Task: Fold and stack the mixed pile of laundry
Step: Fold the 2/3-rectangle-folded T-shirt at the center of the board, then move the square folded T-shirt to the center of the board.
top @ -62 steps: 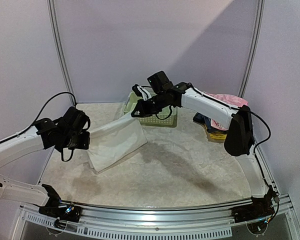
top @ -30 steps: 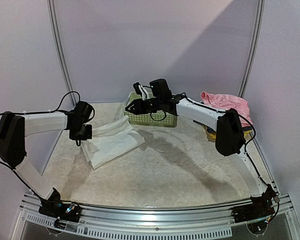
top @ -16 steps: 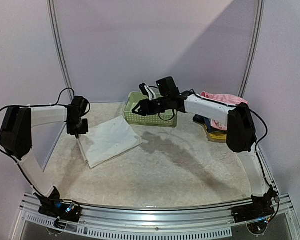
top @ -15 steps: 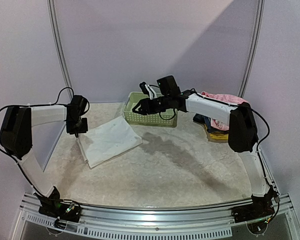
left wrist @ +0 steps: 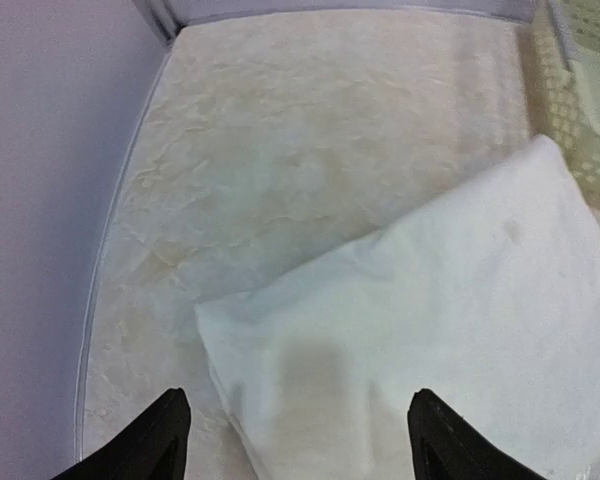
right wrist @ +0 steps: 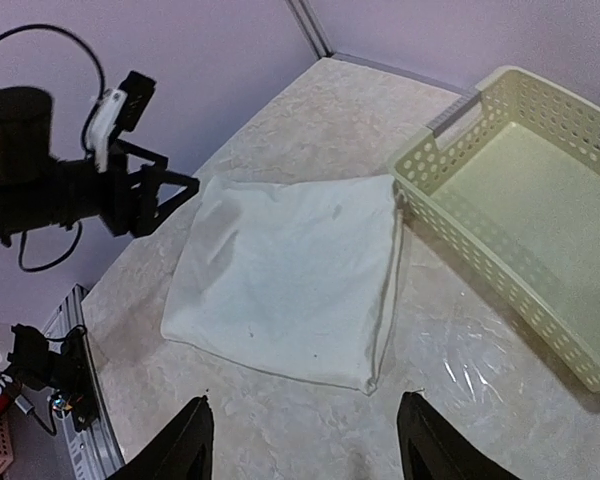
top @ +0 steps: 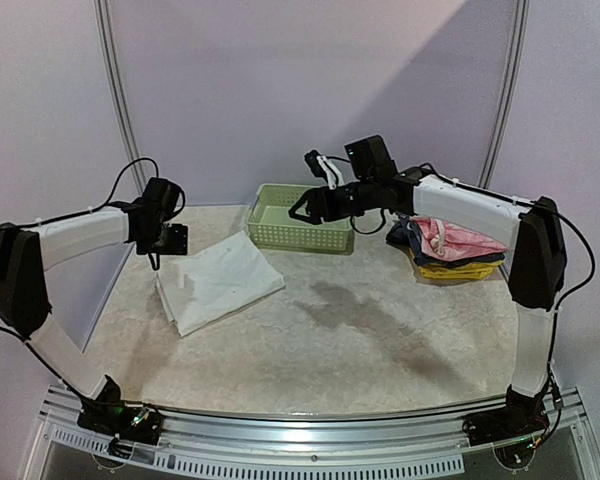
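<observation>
Left of centre in the top view, the white piece [top: 218, 283] lies flat on the table [top: 380, 340], folded into a rough rectangle, with one corner close to the basket [top: 300, 232] at the back. The left gripper [left wrist: 298, 400] hovers over the cloth's upper-left edge, its fingers spread wide with nothing between them. The right gripper [right wrist: 305, 402] hangs by the basket's near rim, near the top middle of the frame, raised off the table, its fingers likewise apart and empty. At the right of the frame the pink piece [top: 458, 238] sits crumpled on a stack of dark blue and yellow clothes [top: 440, 268], well apart from the white piece
</observation>
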{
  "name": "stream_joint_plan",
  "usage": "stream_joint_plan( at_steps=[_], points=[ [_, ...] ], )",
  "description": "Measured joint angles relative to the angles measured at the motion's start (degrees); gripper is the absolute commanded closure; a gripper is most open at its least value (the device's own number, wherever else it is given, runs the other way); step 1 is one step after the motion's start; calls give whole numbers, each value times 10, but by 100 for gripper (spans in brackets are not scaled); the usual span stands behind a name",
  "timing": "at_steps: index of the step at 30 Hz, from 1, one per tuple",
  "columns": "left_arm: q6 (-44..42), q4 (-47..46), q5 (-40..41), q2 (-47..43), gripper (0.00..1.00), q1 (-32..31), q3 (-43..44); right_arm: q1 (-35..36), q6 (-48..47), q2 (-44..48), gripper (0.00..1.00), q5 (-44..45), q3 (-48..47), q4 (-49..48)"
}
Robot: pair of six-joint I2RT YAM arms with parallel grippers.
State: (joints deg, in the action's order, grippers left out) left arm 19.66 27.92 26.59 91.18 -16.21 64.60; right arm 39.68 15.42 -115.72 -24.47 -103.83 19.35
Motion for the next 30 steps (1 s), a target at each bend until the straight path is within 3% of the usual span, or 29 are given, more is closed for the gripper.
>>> stream_joint_plan(
  at_steps=[9, 16, 20, 30],
  points=[
    [-137, -26, -20, -35, 27, -175, -8, -73, 42, 89, 31, 9, 169, -29],
    [-247, -6, -14, 74, 27, -283, 77, -74, 54, 135, 10, 18, 249, -48],
    [-274, 9, -20, 143, 28, -309, 126, -74, 55, 171, 2, 30, 295, -53],
    [-296, 33, -21, 232, 32, -318, 165, -74, 52, 228, 1, 70, 348, -55]
  ],
)
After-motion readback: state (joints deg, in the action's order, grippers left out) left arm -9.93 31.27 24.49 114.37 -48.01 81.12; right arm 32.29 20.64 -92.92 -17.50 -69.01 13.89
